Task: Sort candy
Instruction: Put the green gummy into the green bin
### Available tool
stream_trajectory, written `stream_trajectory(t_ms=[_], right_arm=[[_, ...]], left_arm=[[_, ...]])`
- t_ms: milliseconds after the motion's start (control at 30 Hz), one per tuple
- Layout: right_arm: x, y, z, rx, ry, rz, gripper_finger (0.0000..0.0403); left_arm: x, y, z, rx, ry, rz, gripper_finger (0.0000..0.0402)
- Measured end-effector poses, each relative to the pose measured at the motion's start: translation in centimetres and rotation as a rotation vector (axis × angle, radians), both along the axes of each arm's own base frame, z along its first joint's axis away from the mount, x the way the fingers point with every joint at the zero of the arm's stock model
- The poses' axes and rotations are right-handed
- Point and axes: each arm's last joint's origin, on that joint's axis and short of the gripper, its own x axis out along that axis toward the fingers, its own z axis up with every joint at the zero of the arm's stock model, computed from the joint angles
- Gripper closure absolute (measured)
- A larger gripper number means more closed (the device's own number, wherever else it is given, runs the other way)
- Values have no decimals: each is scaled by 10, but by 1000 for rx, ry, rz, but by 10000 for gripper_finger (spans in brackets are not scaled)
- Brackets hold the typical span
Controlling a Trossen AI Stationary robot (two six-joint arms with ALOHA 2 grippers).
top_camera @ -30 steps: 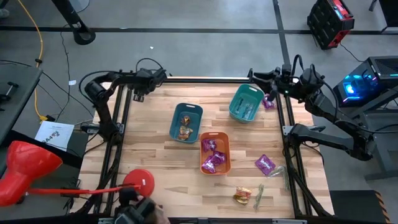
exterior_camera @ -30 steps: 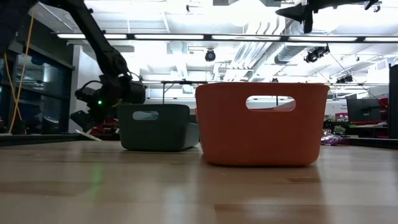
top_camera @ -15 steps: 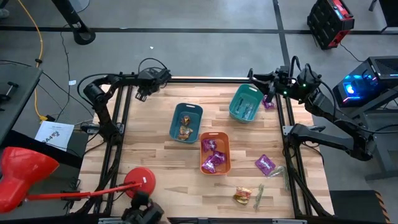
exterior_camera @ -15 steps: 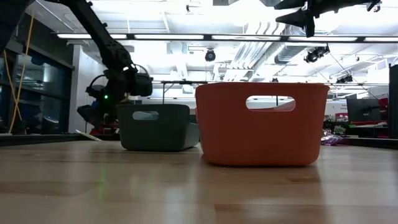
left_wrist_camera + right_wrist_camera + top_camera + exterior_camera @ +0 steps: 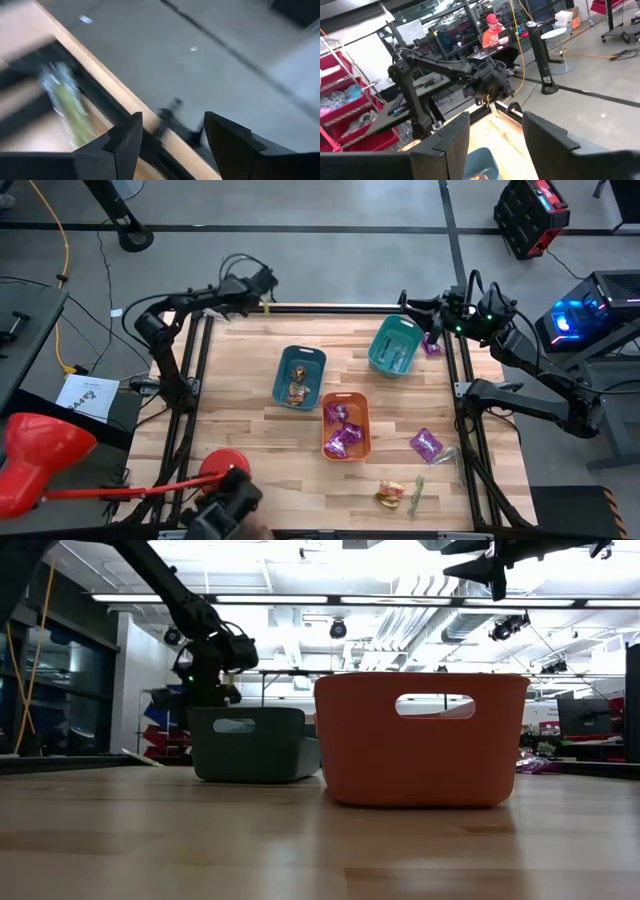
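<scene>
Currently the left gripper (image 5: 268, 281) hangs parted and empty over the table's far edge; the right gripper (image 5: 408, 302), likewise parted, waits beyond the teal plastic bin (image 5: 394, 345). Unsorted shiny purple packets (image 5: 426, 444) and gold-wrapped sweets (image 5: 389, 496) lie near the front right, but a reach for the green-wrapped piece at the far left corner seems next.

Wooden table (image 5: 240, 390): three bins (image 5: 346, 426), loose candy (image 5: 426, 444) near right edge.
</scene>
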Motion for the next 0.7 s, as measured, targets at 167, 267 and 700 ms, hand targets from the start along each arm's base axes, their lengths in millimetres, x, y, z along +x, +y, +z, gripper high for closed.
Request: stream_trajectory(t_ms=[167, 267, 700], right_arm=[[0, 0, 0, 24, -10, 0, 226], [0, 0, 0, 24, -10, 0, 226], [0, 0, 0, 40, -16, 2, 226]], left_arm=[[-31, -1, 4, -262, 183, 7, 197], [-44, -5, -1, -340, 225, 39, 197], [-41, 0, -26, -231, 77, 196, 197]])
